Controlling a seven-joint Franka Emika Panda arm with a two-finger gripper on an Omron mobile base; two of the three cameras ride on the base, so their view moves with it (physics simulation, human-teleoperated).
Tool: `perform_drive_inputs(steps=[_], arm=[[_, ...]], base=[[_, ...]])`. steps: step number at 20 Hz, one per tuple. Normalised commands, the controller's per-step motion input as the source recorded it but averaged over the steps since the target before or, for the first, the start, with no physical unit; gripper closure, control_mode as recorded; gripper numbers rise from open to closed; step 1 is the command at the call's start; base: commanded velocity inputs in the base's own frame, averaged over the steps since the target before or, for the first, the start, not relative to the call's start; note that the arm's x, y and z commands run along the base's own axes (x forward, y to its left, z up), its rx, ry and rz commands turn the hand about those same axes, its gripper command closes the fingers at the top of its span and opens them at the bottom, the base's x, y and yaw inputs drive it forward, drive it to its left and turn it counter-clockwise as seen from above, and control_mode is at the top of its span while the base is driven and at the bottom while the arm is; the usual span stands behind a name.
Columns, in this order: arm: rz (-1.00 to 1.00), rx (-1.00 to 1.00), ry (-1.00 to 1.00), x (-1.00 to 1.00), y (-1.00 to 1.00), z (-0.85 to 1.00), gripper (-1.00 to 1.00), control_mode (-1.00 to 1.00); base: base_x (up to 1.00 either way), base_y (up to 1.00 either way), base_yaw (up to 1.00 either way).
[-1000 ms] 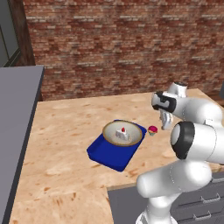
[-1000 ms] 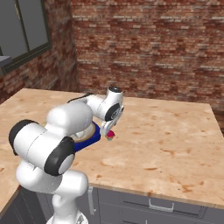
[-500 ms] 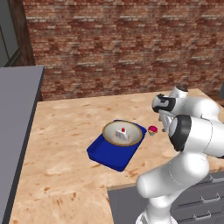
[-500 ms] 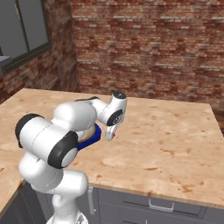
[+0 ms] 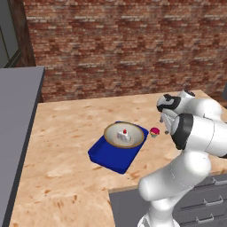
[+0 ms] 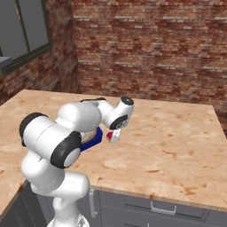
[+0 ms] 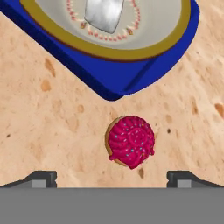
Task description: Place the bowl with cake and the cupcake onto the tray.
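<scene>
Your arm (image 5: 195, 133) folds up from the base and bends forward at the elbow, with the wrist turned so the hand points down at the wooden counter (image 5: 71, 133) just right of the tray (image 5: 106, 155). In the right base view the same hand hangs off the end of the forearm, tilted down over the counter beside the tray's blue edge.

Your gripper (image 7: 112, 177) is spread as wide as it goes and has hold of nothing. In the hand view its two dark fingertips (image 7: 41, 178) sit far apart on either side of the cupcake (image 7: 130, 141), with bare counter between them and it; neither tip touches it.

The cupcake stands upright on the counter, pink swirled top with small sprinkles facing the hand camera. It is just beside the tray's rounded corner, apart from it by a thin strip of wood, and not on the tray. In the left base view you see it just right of the tray's far right corner.

The bowl with cake (image 5: 124, 135) already rests on the tray, filling its far end, the white slice with its red dot near the middle.
</scene>
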Motion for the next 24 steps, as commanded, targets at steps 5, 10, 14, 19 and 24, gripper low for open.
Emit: perform_drive_inputs(steps=[5, 10, 14, 19, 24], arm=[[0.11, 0.03, 0.00, 0.05, 0.00, -0.02, -1.00, -1.00], [0.07, 0.01, 0.00, 0.12, 0.00, -0.01, -1.00, -1.00], [0.06, 0.00, 0.00, 0.17, 0.00, -0.05, -1.00, -1.00], [0.05, 0.00, 0.00, 0.07, 0.00, -0.09, -1.00, -1.00], [0.05, 0.00, 0.00, 0.00, 0.00, -0.13, -1.00, -1.00]], base=[[0.00, 0.00, 0.00], [0.00, 0.00, 0.00], [0.00, 0.00, 0.00], [0.00, 0.00, 0.00], [0.00, 0.00, 0.00]])
